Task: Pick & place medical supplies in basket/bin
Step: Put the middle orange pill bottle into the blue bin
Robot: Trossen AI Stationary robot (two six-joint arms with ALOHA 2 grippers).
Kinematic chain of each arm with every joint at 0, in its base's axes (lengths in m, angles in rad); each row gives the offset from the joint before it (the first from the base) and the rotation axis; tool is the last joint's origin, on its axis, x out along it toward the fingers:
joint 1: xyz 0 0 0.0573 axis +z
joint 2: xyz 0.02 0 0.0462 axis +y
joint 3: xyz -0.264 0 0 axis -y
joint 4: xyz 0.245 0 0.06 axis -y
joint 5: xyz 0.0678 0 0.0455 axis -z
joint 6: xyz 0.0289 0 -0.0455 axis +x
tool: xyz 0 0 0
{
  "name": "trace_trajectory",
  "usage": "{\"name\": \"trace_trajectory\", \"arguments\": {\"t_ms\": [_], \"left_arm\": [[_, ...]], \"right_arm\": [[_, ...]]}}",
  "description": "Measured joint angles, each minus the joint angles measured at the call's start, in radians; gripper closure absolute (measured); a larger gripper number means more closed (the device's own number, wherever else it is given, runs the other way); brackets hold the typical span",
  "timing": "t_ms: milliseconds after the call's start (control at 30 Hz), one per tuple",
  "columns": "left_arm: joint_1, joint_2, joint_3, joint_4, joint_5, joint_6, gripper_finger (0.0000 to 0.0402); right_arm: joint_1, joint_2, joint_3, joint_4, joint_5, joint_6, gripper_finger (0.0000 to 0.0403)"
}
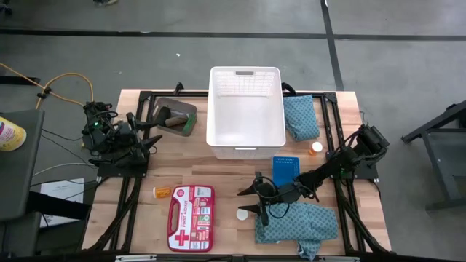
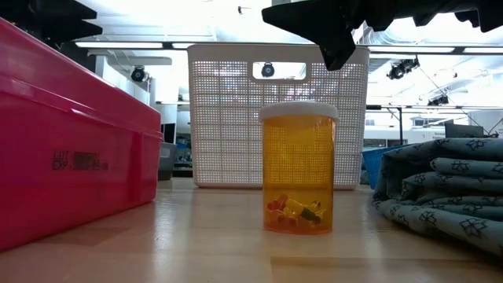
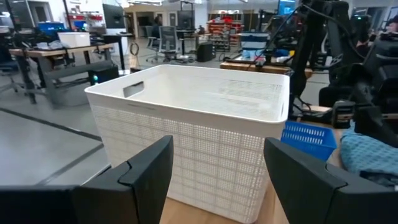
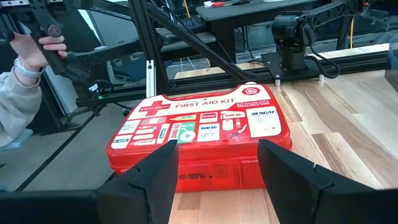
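Basket: stands empty at the table's middle back. Right gripper hovers in front of the basket, fingers spread and empty (a white-capped orange bottle stands below). Left gripper waits left of the basket, fingers apart, empty.

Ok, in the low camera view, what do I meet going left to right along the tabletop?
Red first aid kit → orange bottle in front of the white basket → teal cloth.
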Motion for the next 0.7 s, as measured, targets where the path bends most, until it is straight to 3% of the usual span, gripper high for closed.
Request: {"name": "trace_trajectory", "arguments": {"t_ms": [700], "left_arm": [[0.000,0.000,0.000,0.001,0.002,-0.002,0.0160]], "right_arm": [[0.001,0.000,0.000,-0.007,-0.001,0.038,0.0196]]}}
